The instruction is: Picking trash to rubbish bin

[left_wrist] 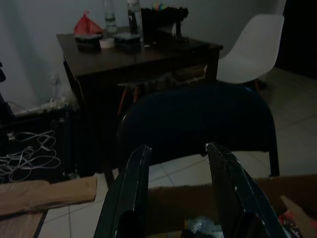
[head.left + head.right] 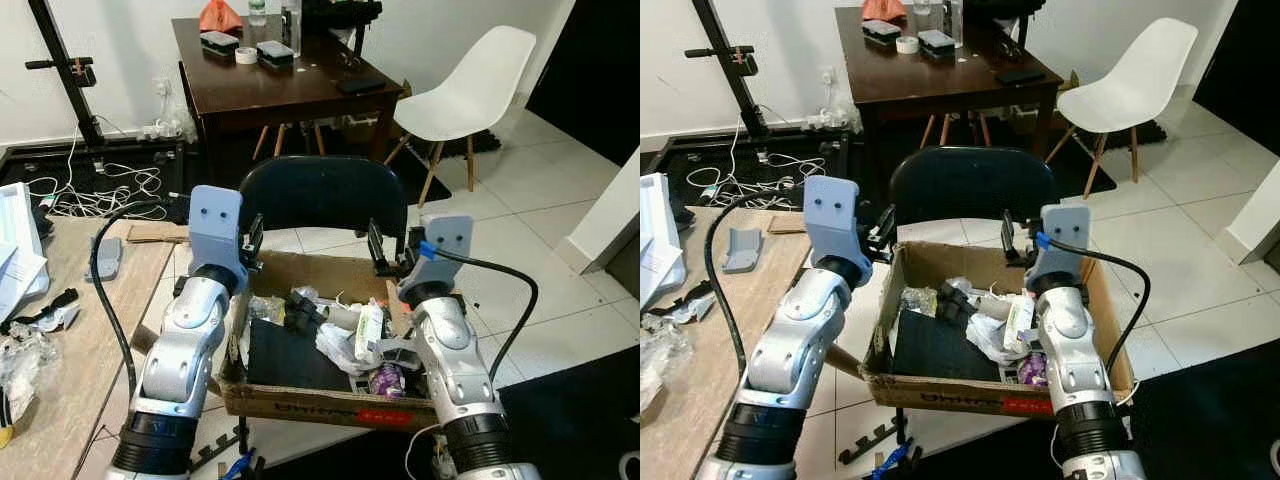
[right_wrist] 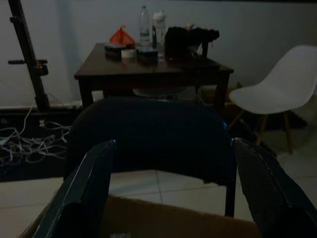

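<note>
Trash (image 2: 992, 322) heaped inside cardboard box (image 2: 940, 384) on the dark chair (image 2: 970, 185): wrappers, bottle, black sheet. Left gripper (image 2: 250, 240) over box's left rim, fingers apart, empty. Right gripper (image 2: 388, 256) above far rim, spread wide, empty. Judged mid-task; more rubbish on wooden table (image 2: 60, 330) beside box, uncollected.

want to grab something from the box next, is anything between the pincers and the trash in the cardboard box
Nothing visible does. The left pincer and right pincer hover open over the far rim of the cardboard box, and the trash lies uncovered below and nearer the robot. The black chair stands behind the box.
</note>
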Motion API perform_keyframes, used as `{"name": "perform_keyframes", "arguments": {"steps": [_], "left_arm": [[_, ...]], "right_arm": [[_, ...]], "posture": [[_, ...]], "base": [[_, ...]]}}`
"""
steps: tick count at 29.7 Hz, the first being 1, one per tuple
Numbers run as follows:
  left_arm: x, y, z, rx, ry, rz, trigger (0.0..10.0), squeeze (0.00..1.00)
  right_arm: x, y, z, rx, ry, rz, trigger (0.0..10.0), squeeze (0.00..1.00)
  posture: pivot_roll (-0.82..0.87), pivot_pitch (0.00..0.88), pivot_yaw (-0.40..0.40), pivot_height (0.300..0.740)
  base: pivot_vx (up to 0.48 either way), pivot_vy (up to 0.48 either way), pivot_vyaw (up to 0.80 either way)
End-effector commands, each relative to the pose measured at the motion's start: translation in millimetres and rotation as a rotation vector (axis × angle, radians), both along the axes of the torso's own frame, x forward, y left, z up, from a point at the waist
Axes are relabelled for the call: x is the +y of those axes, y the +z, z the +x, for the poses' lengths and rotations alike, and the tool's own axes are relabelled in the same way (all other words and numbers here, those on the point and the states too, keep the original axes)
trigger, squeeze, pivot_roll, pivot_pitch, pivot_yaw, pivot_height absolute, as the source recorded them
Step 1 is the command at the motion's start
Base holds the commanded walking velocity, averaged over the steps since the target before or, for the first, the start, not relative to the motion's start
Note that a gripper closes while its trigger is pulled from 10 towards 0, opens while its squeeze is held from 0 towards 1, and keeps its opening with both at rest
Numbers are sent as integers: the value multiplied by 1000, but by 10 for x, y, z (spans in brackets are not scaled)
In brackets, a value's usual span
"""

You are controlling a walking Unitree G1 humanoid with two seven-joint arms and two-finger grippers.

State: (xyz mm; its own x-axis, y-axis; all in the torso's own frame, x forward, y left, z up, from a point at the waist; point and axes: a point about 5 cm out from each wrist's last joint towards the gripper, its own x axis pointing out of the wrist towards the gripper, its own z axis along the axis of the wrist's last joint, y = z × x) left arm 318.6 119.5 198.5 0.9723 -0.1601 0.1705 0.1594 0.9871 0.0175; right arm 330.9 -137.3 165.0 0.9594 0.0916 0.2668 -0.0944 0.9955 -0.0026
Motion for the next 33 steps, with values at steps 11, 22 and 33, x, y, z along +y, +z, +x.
{"name": "perform_keyframes", "arguments": {"steps": [11, 22, 33], "left_arm": [[-95, -5, -86, -5, -51, -33, 10000, 0], [-100, -13, -108, -7, -55, -25, 10000, 0], [-146, 6, -126, -9, -93, -18, 10000, 0]], "right_arm": [[26, -5, -69, 27, 15, -8, 10000, 0], [38, -5, -85, 40, 20, -8, 10000, 0], [29, -37, -121, 58, 13, 2, 10000, 0]], "posture": [[95, 74, -5, 740], [94, 69, -8, 740], [96, 83, 2, 740]], "base": [[-322, 0, 0], [-318, 0, 0], [0, 0, 0]]}}
